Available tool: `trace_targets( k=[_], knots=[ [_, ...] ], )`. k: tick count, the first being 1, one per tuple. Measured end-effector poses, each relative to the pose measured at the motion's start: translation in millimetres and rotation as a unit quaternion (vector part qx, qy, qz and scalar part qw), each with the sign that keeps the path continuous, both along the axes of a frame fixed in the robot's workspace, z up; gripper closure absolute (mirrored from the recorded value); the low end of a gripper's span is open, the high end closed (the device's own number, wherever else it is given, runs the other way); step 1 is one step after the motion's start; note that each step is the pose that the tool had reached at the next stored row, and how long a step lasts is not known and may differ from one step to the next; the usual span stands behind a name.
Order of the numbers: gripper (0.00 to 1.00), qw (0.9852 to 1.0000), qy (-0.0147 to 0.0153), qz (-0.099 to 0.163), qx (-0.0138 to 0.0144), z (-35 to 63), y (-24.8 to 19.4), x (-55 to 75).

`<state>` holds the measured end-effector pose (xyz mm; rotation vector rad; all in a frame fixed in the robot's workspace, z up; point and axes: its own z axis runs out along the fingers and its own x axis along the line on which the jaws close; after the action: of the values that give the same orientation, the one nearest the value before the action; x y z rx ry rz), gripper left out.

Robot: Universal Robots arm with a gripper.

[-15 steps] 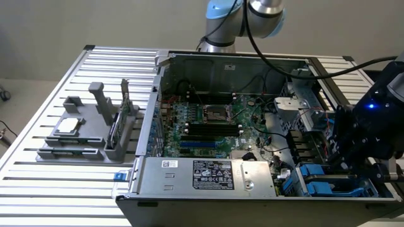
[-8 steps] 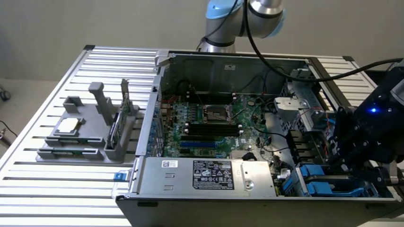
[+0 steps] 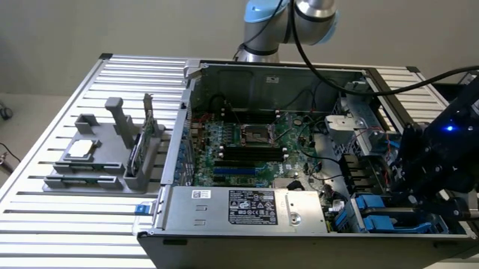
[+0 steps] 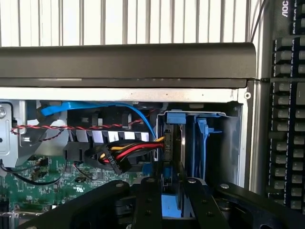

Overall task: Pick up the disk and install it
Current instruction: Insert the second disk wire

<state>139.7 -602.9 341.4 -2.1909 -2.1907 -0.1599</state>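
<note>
**Disk upright in the drive bay, gripper right over it**

Slatted metal table (image 3: 45,224) takes up most of the exterior view. On it lies an open computer case (image 3: 277,78) with its side panel off. The grey robot arm (image 3: 299,17) comes in from above the far wall of the case, and its dark wrist end hangs over the case's corner at the exterior view's right.

Inside the case, a boxy silver power supply (image 3: 247,210) with a black label fills the near edge. Beyond it the green motherboard (image 3: 247,140) lies flat. A black keyboard (image 4: 288,119) stands just outside the case wall in the wrist view. At the exterior view's left, well apart from the case, a grey fixture (image 3: 90,168) sits on the table with upright posts and slots.

The gripper (image 4: 169,186) is low over the drive bay in the case's corner, with its black linkage on either side of the disk's edge. I cannot tell whether it is clamping the disk or has let go of it.

The disk (image 4: 174,138) stands on edge inside the bay, with its blue carrier frame showing at the top and beneath the gripper. A second blue drive carrier (image 4: 202,138) stands just beside it, nearer the case wall.

A bundle of yellow, red and black wires (image 4: 133,149) reaches the disk's edge, and a blue cable (image 4: 138,114) curves down towards the same spot. A small square silver processor chip (image 3: 81,148) rests on the fixture.
</note>
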Motion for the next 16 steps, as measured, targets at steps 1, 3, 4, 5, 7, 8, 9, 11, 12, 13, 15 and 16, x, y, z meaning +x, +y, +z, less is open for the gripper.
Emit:
trace_targets(
  k=[1, 3, 4, 5, 7, 8, 9, 11, 12, 13, 15, 16],
  knots=[
    [0.75, 1.0, 0.0, 0.0, 0.0004, 3.1, -0.1, 0.0],
    [0.75, 1.0, 0.0001, 0.0, 0.0013, 8.4, -0.3, -0.4],
    [0.75, 1.0, 0.0001, 0.0, 0.0022, 9.3, -0.4, -1.5],
    [0.75, 1.0, 0.0001, 0.0, 0.0032, 9.3, -0.4, -3.1],
    [0.75, 1.0, 0.0001, 0.0, 0.0047, 9.5, -0.4, -7.9],
    [0.75, 1.0, 0.0001, 0.001, 0.0054, 9.4, -0.4, -10.4],
    [0.75, 1.0, 0.0, 0.001, 0.0059, 9.6, -0.4, -12.8],
    [0.75, 1.0, 0.0001, 0.001, 0.0069, 9.8, -0.4, -17.7],
    [0.75, 1.0, 0.0001, 0.002, 0.0072, 10.1, -0.4, -20.1],
    [0.75, 1.0, 0.0001, 0.002, 0.0078, 10.5, -0.4, -23.0],
    [0.75, 1.0, 0.0001, 0.003, 0.0091, 11.3, -0.4, -28.5],
    [0.75, 0.9999, 0.0, 0.003, 0.0098, 12.0, -0.4, -30.8]
  ],
)
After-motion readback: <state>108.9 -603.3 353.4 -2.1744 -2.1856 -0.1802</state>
